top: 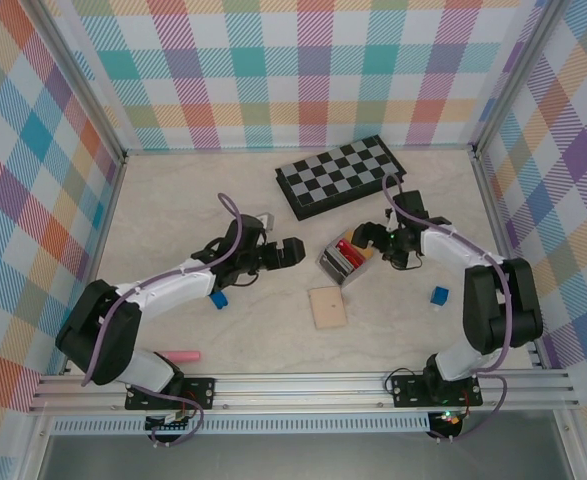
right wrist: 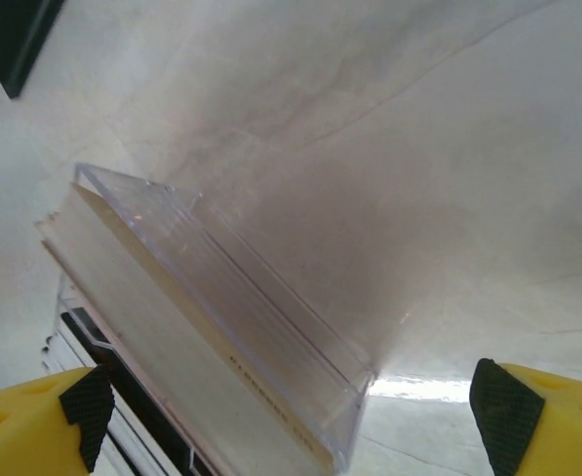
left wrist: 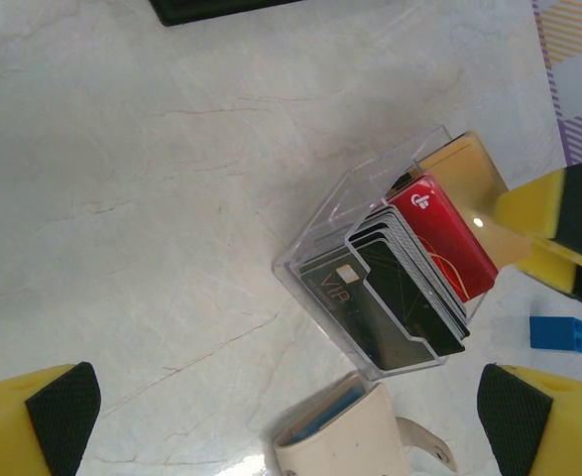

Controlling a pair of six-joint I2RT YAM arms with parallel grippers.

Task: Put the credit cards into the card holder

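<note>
Though blurred overhead, credit cards [left wrist: 400, 288] show lettering at left wrist.

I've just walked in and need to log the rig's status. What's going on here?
Two robot arms are working around a clear plastic box with cards standing in it. The left gripper and right gripper face the box from opposite sides, both open and holding nothing. The tan wallet lies flat beside the box, and the cards in the box are not yet in it.
</note>
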